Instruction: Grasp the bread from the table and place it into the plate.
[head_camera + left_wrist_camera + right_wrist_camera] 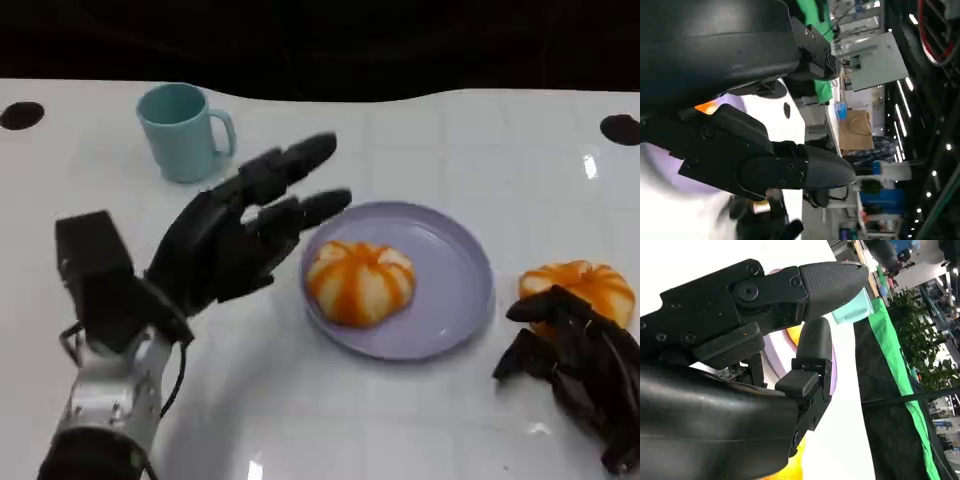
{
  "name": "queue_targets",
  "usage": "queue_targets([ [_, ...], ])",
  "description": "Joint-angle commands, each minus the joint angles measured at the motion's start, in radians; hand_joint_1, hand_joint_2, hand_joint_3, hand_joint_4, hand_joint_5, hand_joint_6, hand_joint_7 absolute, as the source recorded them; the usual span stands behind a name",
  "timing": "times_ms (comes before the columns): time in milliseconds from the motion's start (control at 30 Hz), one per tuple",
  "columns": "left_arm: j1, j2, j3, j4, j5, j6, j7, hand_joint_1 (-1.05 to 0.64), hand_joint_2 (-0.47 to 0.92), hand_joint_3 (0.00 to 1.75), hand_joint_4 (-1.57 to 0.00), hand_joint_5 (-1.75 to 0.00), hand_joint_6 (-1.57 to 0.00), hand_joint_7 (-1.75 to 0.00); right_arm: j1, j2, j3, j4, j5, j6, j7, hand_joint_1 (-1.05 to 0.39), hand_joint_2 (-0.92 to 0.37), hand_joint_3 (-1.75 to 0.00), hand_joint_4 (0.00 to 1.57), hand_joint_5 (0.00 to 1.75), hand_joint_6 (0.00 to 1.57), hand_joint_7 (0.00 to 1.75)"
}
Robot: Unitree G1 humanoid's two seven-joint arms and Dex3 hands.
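A round, domed bread roll with orange and cream stripes (360, 281) sits in the left half of a shallow lavender plate (455, 270), which lies flat on the white table (420, 420). The roll is nearly circular from above, so it has no clear long axis; its ridges fan out from the crown and the dome faces up. A second roll of the same striped kind (585, 285) rests on the table just off the plate's right rim.

The robot's left hand (240, 235) is raised beside the plate's left edge, fingers stretched out and spread toward the far right, their tips over the plate's far-left rim; it holds nothing. The left wrist view agrees, showing the fingers extended with a sliver of orange and lavender behind them.

The right hand (570, 345) lies low at the table's right side, its fingers curled against the near side of the second roll and touching it. Whether it actually grips that roll I cannot tell. In the right wrist view its fingers (815, 347) sit bent with orange showing below.

A light teal ceramic mug (183, 130) stands upright at the far left, well apart from the plate, handle to the right.
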Motion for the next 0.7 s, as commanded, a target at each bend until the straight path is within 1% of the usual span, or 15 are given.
queue_targets([
  [33, 0.044, -0.012, 0.058, -0.074, -0.091, 0.084, -0.047, -0.8, 0.92, 0.35, -0.54, -0.27, -0.41, -0.11, 0.025, -0.009, 0.002, 0.003, -0.005, 0.013, -0.004, -0.53, -0.92, -0.26, 0.65, 1.57, 0.6, 1.23],
  [67, 0.094, -0.026, 0.089, -0.124, -0.182, 0.189, -0.065, -0.76, 0.92, 0.33, -0.63, -0.32, -0.49, -0.13, 0.024, -0.008, 0.002, 0.002, -0.002, 0.018, -0.003, -0.54, -0.92, -0.26, 0.65, 1.57, 0.61, 1.23],
  [133, 0.208, -0.045, 0.128, -0.241, -0.315, 0.367, -0.052, -0.68, 0.92, 0.34, -0.8, -0.65, -0.75, -0.18, 0.026, -0.005, 0.001, -0.004, -0.001, 0.021, -0.008, -0.54, -0.92, -0.25, 0.66, 1.58, 0.61, 1.23],
  [167, 0.259, -0.05, 0.138, -0.298, -0.351, 0.431, -0.028, -0.66, 0.92, 0.34, -0.77, -1.02, -0.81, -0.36, 0.028, -0.003, 0.002, -0.008, -0.003, 0.019, -0.013, -0.54, -0.92, -0.25, 0.66, 1.58, 0.62, 1.24],
  [200, 0.289, -0.053, 0.142, -0.339, -0.363, 0.47, -0.007, -0.65, 0.92, 0.33, -0.74, -1.26, -0.75, -0.65, 0.03, -0.002, 0.002, -0.011, -0.004, 0.018, -0.016, -0.54, -0.92, -0.24, 0.66, 1.58, 0.62, 1.24],
  [233, 0.329, -0.055, 0.146, -0.388, -0.383, 0.527, 0.024, -0.65, 0.92, 0.33, -0.74, -1.33, -0.73, -0.73, 0.033, -0.002, 0.005, -0.013, -0.007, 0.011, -0.012, -0.54, -0.92, -0.24, 0.66, 1.58, 0.63, 1.24],
  [267, 0.363, -0.056, 0.148, -0.432, -0.4, 0.581, 0.054, -0.61, 0.92, 0.33, -0.76, -1.55, -0.7, -1.08, 0.034, -0.003, 0.006, -0.014, -0.008, 0.007, -0.008, -0.54, -0.92, -0.26, 0.66, 1.59, 0.62, 1.24],
  [300, 0.389, -0.058, 0.151, -0.467, -0.412, 0.623, 0.079, -0.59, 0.92, 0.34, -0.78, -1.65, -0.69, -1.25, 0.035, -0.003, 0.007, -0.015, -0.009, 0.004, -0.006, -0.54, -0.92, -0.26, 0.67, 1.59, 0.62, 1.24],
  [333, 0.405, -0.059, 0.154, -0.494, -0.42, 0.654, 0.097, -0.57, 0.92, 0.35, -0.78, -1.71, -0.68, -1.36, 0.036, -0.004, 0.007, -0.015, -0.009, 0.002, -0.005, -0.54, -0.92, -0.27, 0.67, 1.6, 0.62, 1.24],
  [367, 0.412, -0.061, 0.157, -0.51, -0.422, 0.672, 0.107, -0.57, 0.92, 0.35, -0.79, -1.73, -0.67, -1.39, 0.036, -0.004, 0.007, -0.015, -0.009, 0.002, -0.005, -0.54, -0.92, -0.27, 0.67, 1.6, 0.62, 1.24],
  [467, 0.42, -0.066, 0.165, -0.536, -0.42, 0.701, 0.121, -0.57, 0.92, 0.35, -0.79, -1.74, -0.67, -1.44, 0.036, -0.004, 0.008, -0.016, -0.008, 0.002, -0.005, -0.54, -0.92, -0.27, 0.67, 1.6, 0.62, 1.24],
  [500, 0.463, -0.077, 0.169, -0.567, -0.43, 0.725, 0.146, -0.56, 0.92, 0.35, -0.79, -1.75, -0.66, -1.44, 0.037, -0.005, 0.008, -0.019, -0.005, 0.014, -0.003, -0.54, -0.92, -0.27, 0.67, 1.6, 0.62, 1.24],
  [533, 0.496, -0.085, 0.172, -0.591, -0.437, 0.744, 0.165, -0.54, 0.92, 0.3, -0.88, -1.75, -0.71, -1.57, 0.037, -0.006, 0.008, -0.022, -0.003, 0.023, -0.002, -0.54, -0.92, -0.26, 0.66, 1.58, 0.61, 1.23],
  [567, 0.519, -0.091, 0.175, -0.61, -0.442, 0.759, 0.18, -0.54, 0.92, 0.28, -0.91, -1.75, -0.72, -1.62, 0.038, -0.007, 0.008, -0.024, -0.001, 0.029, 0.0, -0.54, -0.92, -0.25, 0.66, 1.57, 0.61, 1.22],
  [700, 0.591, -0.08, 0.156, -0.662, -0.423, 0.8, 0.19, -0.51, 0.92, 0.26, -0.92, -1.75, -0.69, -1.74, 0.041, -0.007, 0.007, -0.032, 0.001, 0.033, 0.005, -0.55, -0.92, -0.23, 0.67, 1.56, 0.63, 1.21],
])
